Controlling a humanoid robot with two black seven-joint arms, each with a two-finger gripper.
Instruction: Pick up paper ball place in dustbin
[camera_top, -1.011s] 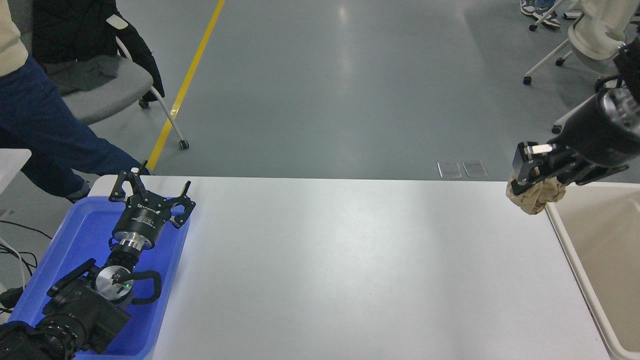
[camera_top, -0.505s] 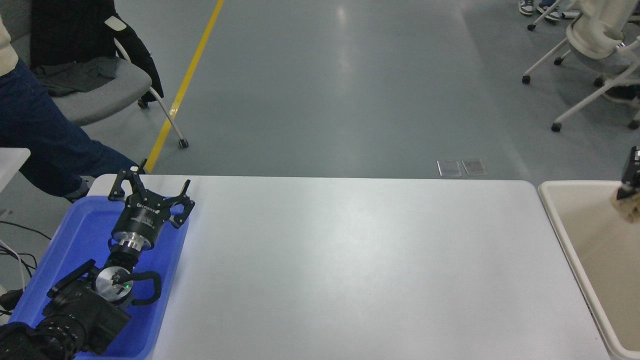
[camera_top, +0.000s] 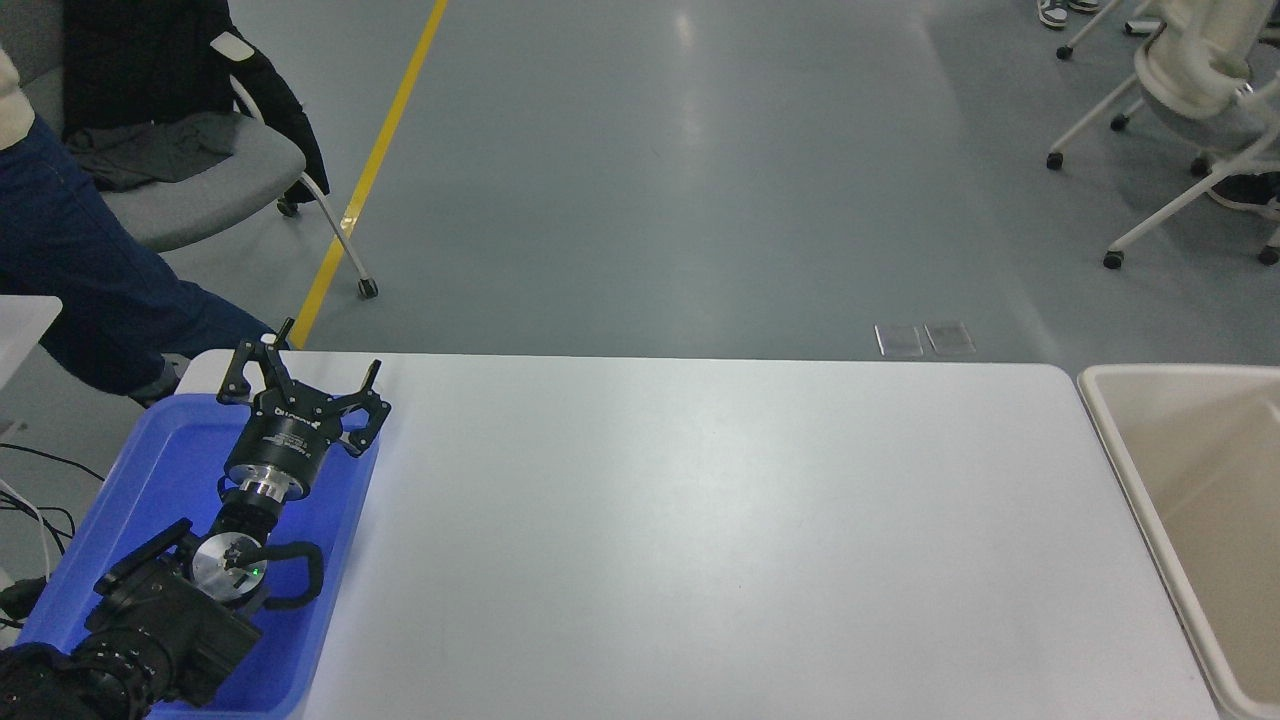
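A: Status, L arm?

B: Left arm parked at near-left corner of the white table (camera_top: 700, 540), lying over the blue tray (camera_top: 160, 470). Left gripper (camera_top: 300, 375) sits above the tray's far rim, fingers (camera_top: 236, 372) spread apart, nothing between them.

A: R arm?

B: Right arm and its gripper are outside the head view, so finger state can't be read.

A: Paper ball location?

B: Not visible anywhere on the tabletop. The part of the dustbin interior that shows holds no ball; the rest is cut off by the picture's right edge, so location can't be confirmed.

A: Dustbin pos.?

B: Dustbin (camera_top: 1100, 440), beige-cream w/ thick rounded rim, stands just beside the table's right edge, running from far-right corner down to near-right corner. Only its left wall, far-left corner and part of the floor show.

A: Anything else in frame?

B: Person (camera_top: 70, 260) in dark blue trousers beyond the far-left corner, next to a grey chair (camera_top: 200, 180) w/ dark clothing on it. White wheeled chairs (camera_top: 1190, 90) stand on the floor past the far-right corner. Yellow floor line (camera_top: 375, 160) runs away from the far edge
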